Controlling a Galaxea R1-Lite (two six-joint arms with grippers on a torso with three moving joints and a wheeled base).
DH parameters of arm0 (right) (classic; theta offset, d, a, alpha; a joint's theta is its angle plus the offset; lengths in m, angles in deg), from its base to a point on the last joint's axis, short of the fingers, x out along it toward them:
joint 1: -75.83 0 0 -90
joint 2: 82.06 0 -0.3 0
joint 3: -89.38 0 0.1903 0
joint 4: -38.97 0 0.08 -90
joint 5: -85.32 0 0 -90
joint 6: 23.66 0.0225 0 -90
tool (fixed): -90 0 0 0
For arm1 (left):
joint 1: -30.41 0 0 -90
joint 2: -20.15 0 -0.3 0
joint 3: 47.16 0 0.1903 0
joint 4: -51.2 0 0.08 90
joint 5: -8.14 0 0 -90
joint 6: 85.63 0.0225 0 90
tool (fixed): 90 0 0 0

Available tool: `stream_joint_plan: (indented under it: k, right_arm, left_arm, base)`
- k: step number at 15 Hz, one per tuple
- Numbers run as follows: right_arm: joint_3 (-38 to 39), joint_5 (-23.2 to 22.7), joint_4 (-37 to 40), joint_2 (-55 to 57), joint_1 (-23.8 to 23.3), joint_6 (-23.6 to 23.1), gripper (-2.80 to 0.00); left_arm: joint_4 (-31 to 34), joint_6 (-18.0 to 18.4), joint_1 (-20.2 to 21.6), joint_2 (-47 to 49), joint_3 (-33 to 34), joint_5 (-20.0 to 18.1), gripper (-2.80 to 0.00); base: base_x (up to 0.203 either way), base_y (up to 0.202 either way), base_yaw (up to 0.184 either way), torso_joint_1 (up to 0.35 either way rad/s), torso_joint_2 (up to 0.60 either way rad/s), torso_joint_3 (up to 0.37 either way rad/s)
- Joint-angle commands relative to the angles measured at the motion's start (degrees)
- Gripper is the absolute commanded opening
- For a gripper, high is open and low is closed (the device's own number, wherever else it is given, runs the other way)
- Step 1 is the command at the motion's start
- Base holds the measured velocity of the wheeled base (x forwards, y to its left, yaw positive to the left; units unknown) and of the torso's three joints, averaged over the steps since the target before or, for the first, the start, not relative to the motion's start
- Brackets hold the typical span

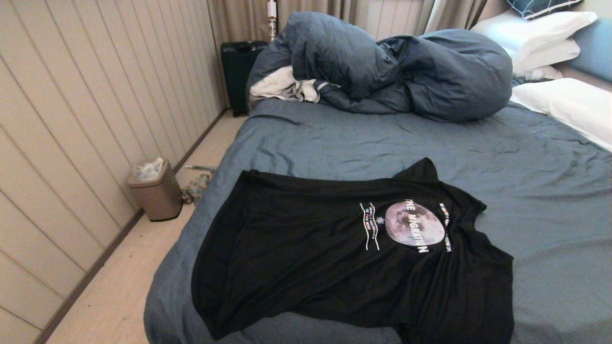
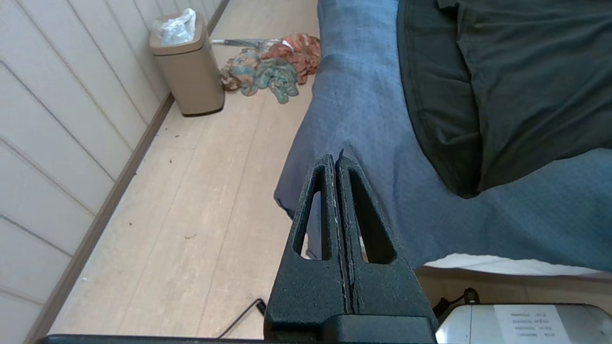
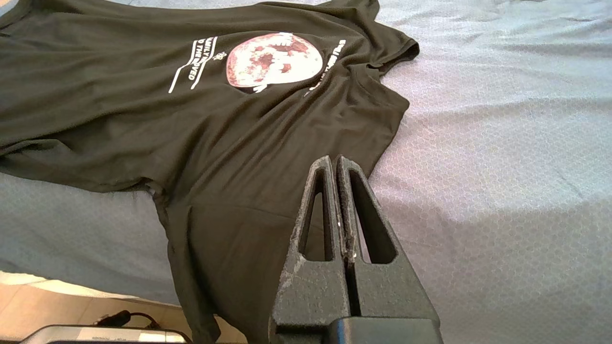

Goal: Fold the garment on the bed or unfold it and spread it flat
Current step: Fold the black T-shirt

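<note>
Lying spread out near the front edge of the bed (image 1: 334, 138), the garment (image 1: 334, 258) shows you its moon print facing up, with one sleeve hanging over the edge. Your left gripper (image 2: 336, 162) waits beside the bed corner, above the floor, fingers clenched on nothing. Your right gripper (image 3: 336, 165) hovers just over the garment's sleeve, fingers clenched and empty too.

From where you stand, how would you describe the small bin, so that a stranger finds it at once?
Start at the big bed with the slate-blue sheet, then look down to the floor on its left, along the panelled wall. There stands a small tan bin, with a crumpled clear bag sticking out of its top. Beside it lies a heap of colourful cloth, soft and shapeless.
</note>
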Motion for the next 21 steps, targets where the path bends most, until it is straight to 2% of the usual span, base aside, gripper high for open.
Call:
stream_joint_plan:
  k: [1,4,8,10,11,13,15,17,19,21]
  right_arm:
    - [0.0,-0.07,-0.05,0.04,0.02,-0.19,-2.8]
    - [-0.09,-0.03,-0.05,0.09,0.11,-2.12,-2.8]
    - [-0.21,-0.13,0.16,0.13,0.1,-2.17,-2.8]
    - [-1.57,0.25,3.5,0.09,0.02,-2.17,-2.8]
    - [-3.39,0.18,5.74,0.32,0.04,-2.16,-2.8]
    - [-13.9,-0.92,10.65,2.93,-0.1,-1.81,-2.8]
    - [-23.36,-2.87,13.66,12.08,0.02,0.07,-2.8]
    - [-31.65,-4.67,14.27,24.03,1.68,4.89,-2.8]
    - [-37.38,-5.67,13.06,37.57,3.76,10.13,-2.8]
    - [-41.09,-6.31,10.84,50.95,4.66,13.44,-2.8]
  left_arm:
    - [0.03,-0.04,0.01,0.07,0.02,-0.17,-2.8]
    - [0.03,-0.19,0.01,0.07,0.1,-0.03,-2.8]
    - [0.14,0.95,0.01,0.07,0.17,-0.03,-2.8]
    - [0.46,0.88,0.01,0.53,-2.62,-0.16,-2.8]
    - [0.71,0.49,0.01,1.98,-5.59,-0.03,-2.8]
    - [0.97,-0.82,0.01,9.79,-12.29,0.44,-2.8]
    - [2.13,-1.51,0.01,19.21,-21.62,0.29,-2.8]
    - [5.24,-2.08,0.01,29.02,-31.18,-1.12,-2.8]
    - [8.65,-4.22,0.01,39.11,-37.82,-5.21,-2.8]
    - [11.43,-5.73,-0.12,49.13,-41.08,-9.84,-2.8]
  base:
    - [0.0,0.0,0.0,0.0,0.0,0.0]
    - [0.0,0.0,0.0,0.0,0.0,0.0]
    - [0.0,0.0,0.0,0.0,0.0,0.0]
    - [0.0,0.0,0.0,0.0,0.0,0.0]
    - [0.0,0.0,0.0,0.0,0.0,0.0]
    - [0.0,0.0,0.0,0.0,0.0,0.0]
    - [0.0,0.0,0.0,0.0,0.0,0.0]
    - [0.0,0.0,0.0,0.0,0.0,0.0]
    - [0.0,0.0,0.0,0.0,0.0,0.0]
    - [0.0,0.0,0.0,0.0,0.0,0.0]
